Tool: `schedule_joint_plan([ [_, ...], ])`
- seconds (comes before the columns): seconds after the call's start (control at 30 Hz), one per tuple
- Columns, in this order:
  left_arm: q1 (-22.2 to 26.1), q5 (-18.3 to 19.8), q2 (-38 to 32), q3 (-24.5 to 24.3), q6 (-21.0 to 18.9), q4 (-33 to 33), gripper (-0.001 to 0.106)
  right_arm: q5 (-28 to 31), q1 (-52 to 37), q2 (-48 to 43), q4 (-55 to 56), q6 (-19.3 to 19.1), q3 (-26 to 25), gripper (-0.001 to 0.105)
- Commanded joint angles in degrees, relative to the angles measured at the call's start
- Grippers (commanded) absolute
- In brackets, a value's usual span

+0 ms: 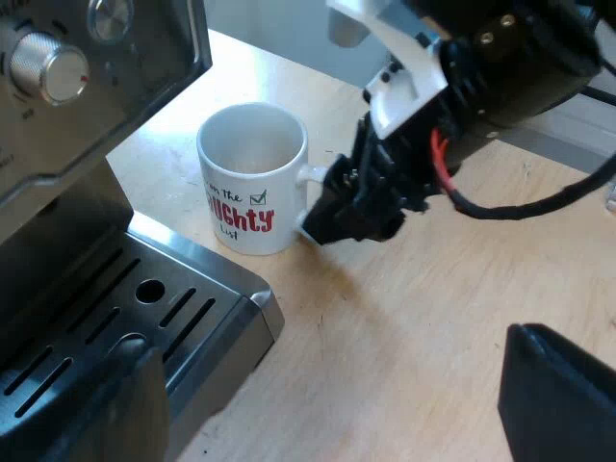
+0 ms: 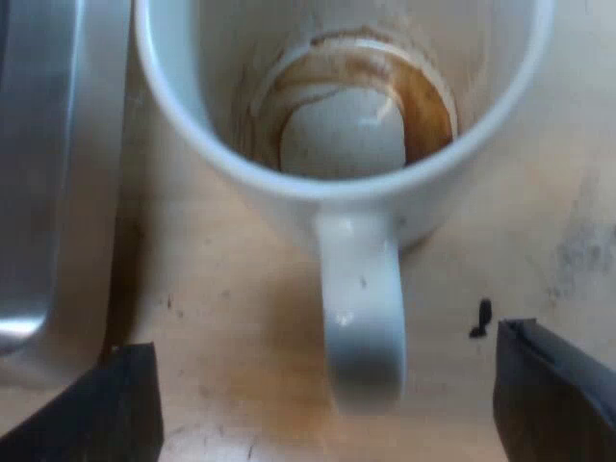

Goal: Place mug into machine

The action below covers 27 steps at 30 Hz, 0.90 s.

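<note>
Beside the drip tray's (image 1: 258, 310) edge, mug handle (image 2: 361, 318) between right gripper's (image 2: 327, 377) wide-spread fingers (image 2: 551, 395)

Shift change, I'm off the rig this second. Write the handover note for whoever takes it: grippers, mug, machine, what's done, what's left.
Right gripper: open, one finger on each side of the handle of the mug, not closed on it.
Left gripper: open, holding nothing, over the table near the drip tray.
Mug: upright on the table beside the drip tray of the espresso machine, with a brown coffee ring inside.
Done: right gripper lined up on the handle.
Left: close on the handle, lift, set the mug on the drip tray.
</note>
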Motion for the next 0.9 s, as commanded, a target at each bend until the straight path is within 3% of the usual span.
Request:
schedule_joint_plan([
  [0.03, -0.3, 0.3, -0.3, -0.3, -1.7, 0.1, 0.071, 0.0, 0.0, 0.9, -2.4, -0.3, -0.1, 0.071],
  [0.43, -0.3, 0.3, -0.3, -0.3, -1.4, 0.2, 0.071, 0.0, 0.0, 4.0, -6.6, 2.3, -0.1, 0.071],
  [0.53, -0.3, 0.3, -0.3, -0.3, -1.4, 0.2, 0.071, 0.0, 0.0, 4.0, -6.7, 2.3, -0.1, 0.065],
  [0.63, -0.3, 0.4, -0.3, -0.3, -1.4, 0.2, 0.071, 2.2, 0.0, 4.0, -6.7, 2.3, -0.1, 0.043],
  [0.77, -0.3, 0.3, -0.3, -0.3, -1.4, 0.2, 0.071, 3.3, 0.0, 4.0, -6.4, 2.3, -0.1, 0.005],
  [0.8, -0.3, 0.3, -0.3, -0.3, -1.4, 0.2, 0.071, 2.9, 0.0, 4.0, -6.3, 2.3, -0.1, 0.000],
  [0.9, -0.3, 0.3, -0.3, -0.3, -1.4, 0.2, 0.071, 2.4, 0.0, 4.0, -5.1, 2.3, -0.3, 0.000],
])
